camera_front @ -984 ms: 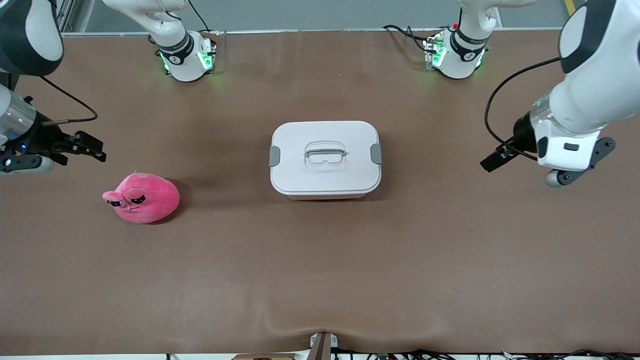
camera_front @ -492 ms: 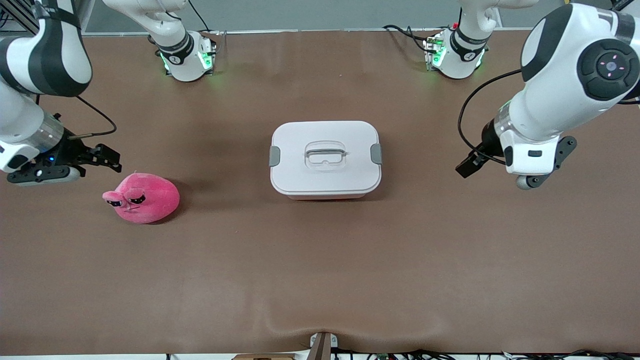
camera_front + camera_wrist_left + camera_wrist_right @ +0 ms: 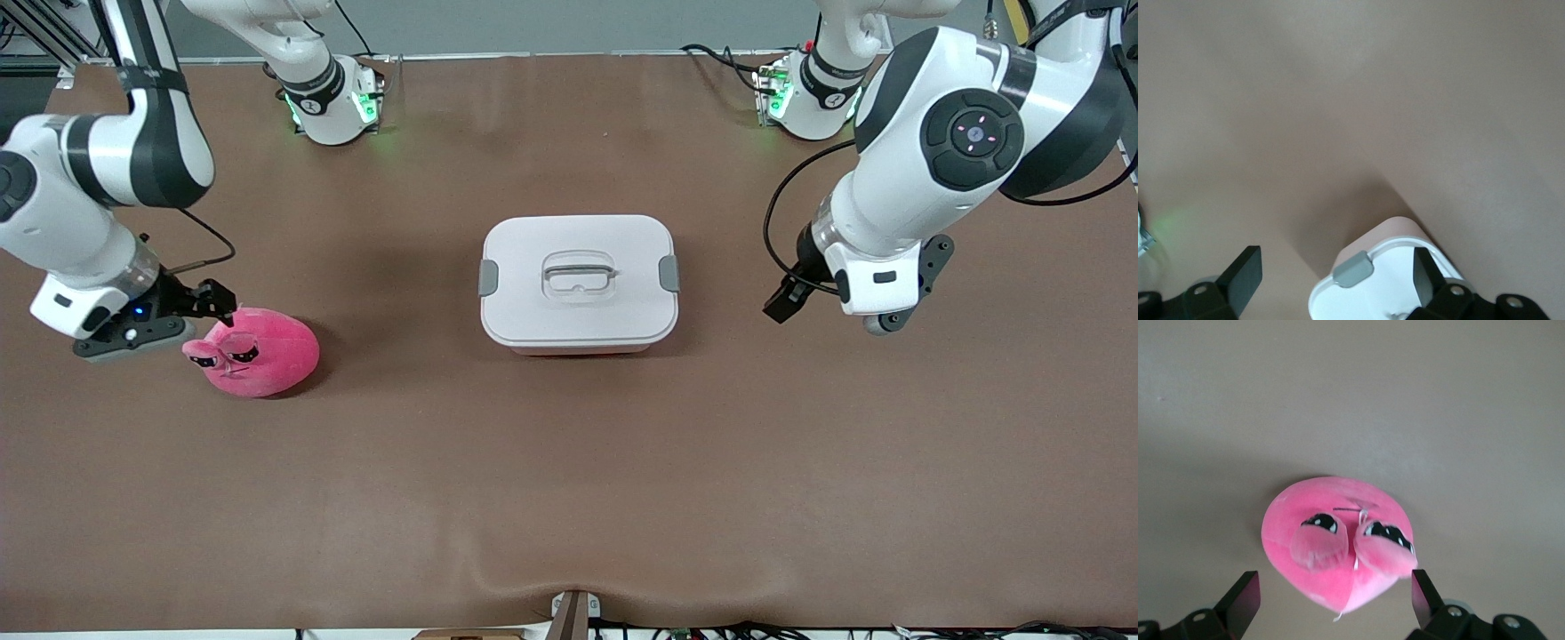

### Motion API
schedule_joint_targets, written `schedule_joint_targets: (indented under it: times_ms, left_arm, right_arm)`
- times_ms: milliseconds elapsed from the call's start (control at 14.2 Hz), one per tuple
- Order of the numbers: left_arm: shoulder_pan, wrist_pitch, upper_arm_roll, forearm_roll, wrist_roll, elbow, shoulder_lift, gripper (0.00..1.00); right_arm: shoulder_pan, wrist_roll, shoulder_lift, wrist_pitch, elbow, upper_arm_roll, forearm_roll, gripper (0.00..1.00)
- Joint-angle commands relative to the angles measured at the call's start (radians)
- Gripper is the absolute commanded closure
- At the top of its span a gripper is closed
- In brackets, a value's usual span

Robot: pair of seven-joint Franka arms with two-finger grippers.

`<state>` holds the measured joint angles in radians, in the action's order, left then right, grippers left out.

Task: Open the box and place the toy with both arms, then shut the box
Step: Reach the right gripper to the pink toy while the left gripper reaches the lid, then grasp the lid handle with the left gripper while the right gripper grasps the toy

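We see the right gripper [image 3: 213, 302] spread wide, still well above the toy [image 3: 258, 351]; the left gripper [image 3: 787, 302], also wide, hovers beside the closed box [image 3: 578, 280].

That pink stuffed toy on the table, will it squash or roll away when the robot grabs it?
The toy looks like soft plush, so it will probably squash rather than resist. Its rounded body may rock or roll a little if nudged. It likely weighs little for its bulk, and its fuzzy fabric should not slip easily.
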<state>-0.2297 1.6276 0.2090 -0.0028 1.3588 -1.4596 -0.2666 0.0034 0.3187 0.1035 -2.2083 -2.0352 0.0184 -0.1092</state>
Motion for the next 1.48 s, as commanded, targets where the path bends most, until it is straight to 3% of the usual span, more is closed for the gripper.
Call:
schedule_joint_targets:
  times_ms: [0,1406]
  left_arm:
    - [-0.055,0.040,-0.002,-0.002,0.115,0.025,-0.035,0.00]
    - [-0.276,0.253,-0.003,0.004,0.632,0.027,-0.193,0.00]
  right_arm:
    - [0.010,0.081,0.044,-0.018,0.004,0.001,-0.024,0.00]
    - [0.038,0.120,0.117,-0.071,-0.039,0.001,-0.029,0.00]
